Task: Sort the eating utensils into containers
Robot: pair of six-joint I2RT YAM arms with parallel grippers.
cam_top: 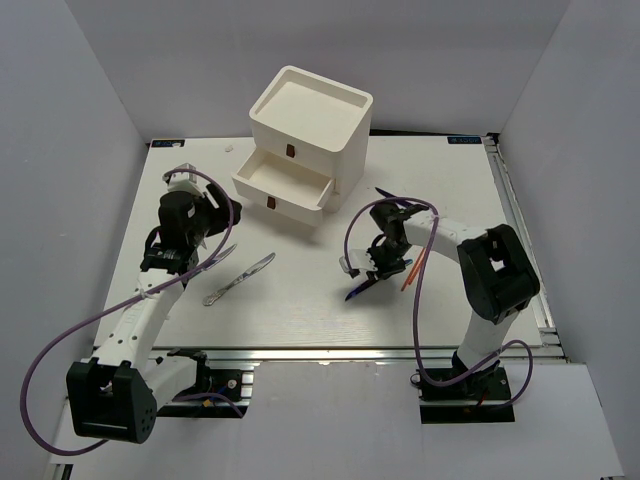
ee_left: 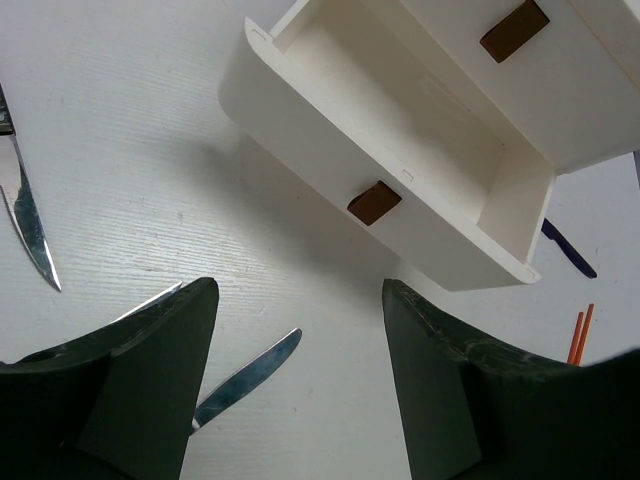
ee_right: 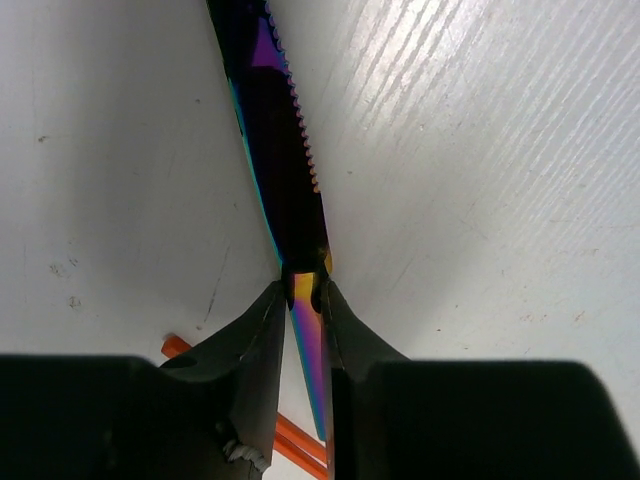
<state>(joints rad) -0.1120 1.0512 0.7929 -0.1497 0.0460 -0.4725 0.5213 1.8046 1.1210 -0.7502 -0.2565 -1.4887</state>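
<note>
Right gripper (ee_right: 300,292) is pinched shut on the iridescent serrated knife (ee_right: 285,150), fingers across its narrow width near the blade's base, so it should carry lengthwise and drop into a drawer flat (can't tell if it's off the table yet). Orange chopsticks (ee_right: 295,440) lie just beside the fingers, a snag risk. Left gripper (ee_left: 298,300) is wide open and empty, hovering over a silver knife (ee_left: 250,375), probably to straddle it for the next pick. The open drawer (ee_left: 300,130) faces both arms with bare table in between. A dark blue knife (ee_left: 570,250) lies near the drawer's right corner, so approach from above.
</note>
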